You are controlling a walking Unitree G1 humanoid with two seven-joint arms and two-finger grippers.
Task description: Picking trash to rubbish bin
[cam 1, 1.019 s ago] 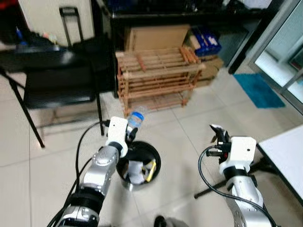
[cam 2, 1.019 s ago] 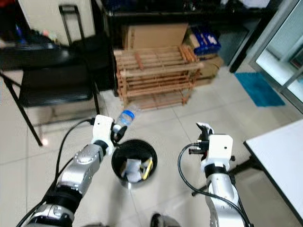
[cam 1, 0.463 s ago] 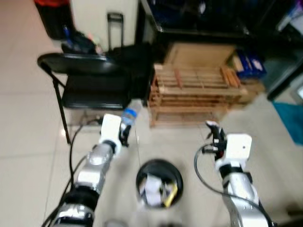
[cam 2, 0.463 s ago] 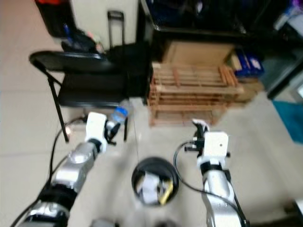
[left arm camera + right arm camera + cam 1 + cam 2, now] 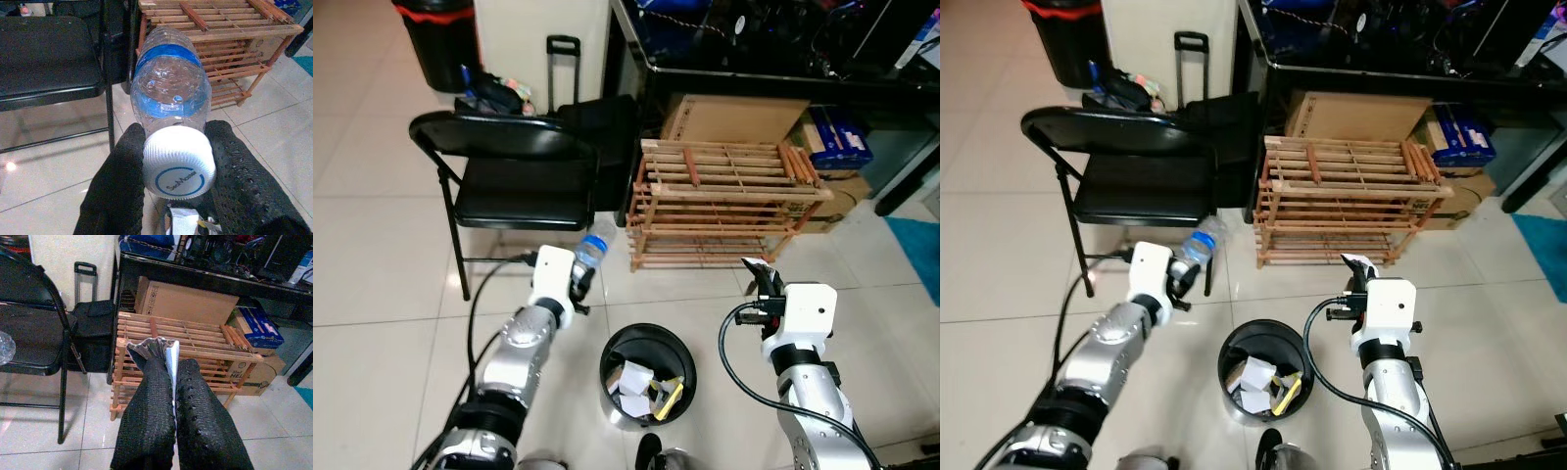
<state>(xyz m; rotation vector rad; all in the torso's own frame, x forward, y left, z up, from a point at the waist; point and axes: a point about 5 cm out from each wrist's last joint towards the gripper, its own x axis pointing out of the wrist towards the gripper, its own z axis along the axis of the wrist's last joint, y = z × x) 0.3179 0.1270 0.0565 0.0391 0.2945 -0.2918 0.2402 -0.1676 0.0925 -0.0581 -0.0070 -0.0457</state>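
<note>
Room: tiled floor (image 5: 372, 284) in a cluttered corner, with a black folding chair (image 5: 514, 181), a wooden slat rack (image 5: 729, 201) and cardboard boxes under a dark shelf.
Left claw: the left claw (image 5: 579, 282) is clamped on the neck of a clear plastic bottle (image 5: 171, 83) with a blue label, its white cap (image 5: 179, 162) pointing back toward the wrist.
Bottle position: held up off the floor, beside and beyond the rubbish bin (image 5: 648, 345), not above its opening.
Right claw: the right claw (image 5: 756, 281) is pressed together on a thin scrap of silvery wrapper (image 5: 164, 352), raised just to the bin's right.
Bin: round, black, standing on the floor between the two arms, already holding paper and a yellow piece.
Step in hand: probably bringing the bottle over the bin.
Doing it well: swing the left arm inward until the bottle hangs squarely over the opening, lower it close to the rim, then part the fingers; releasing from here would likely drop it on the tiles or bounce it off the rim.
</note>
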